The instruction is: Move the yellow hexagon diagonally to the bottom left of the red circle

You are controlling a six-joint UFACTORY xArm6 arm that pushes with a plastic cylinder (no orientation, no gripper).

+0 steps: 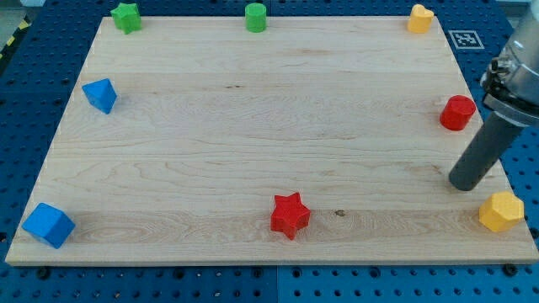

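Observation:
The yellow hexagon (501, 211) lies at the board's bottom right corner. The red circle (457, 113) stands near the right edge, above it. My tip (464, 184) rests on the board just up and left of the yellow hexagon, a small gap apart, and below the red circle. The dark rod rises from the tip toward the view's upper right.
A red star (290, 215) lies at bottom centre. A blue cube (48, 225) sits at bottom left, a blue block (100, 95) at left. A green star (126, 17) and a green cylinder (255, 17) sit along the top edge, a yellow block (420, 18) at top right.

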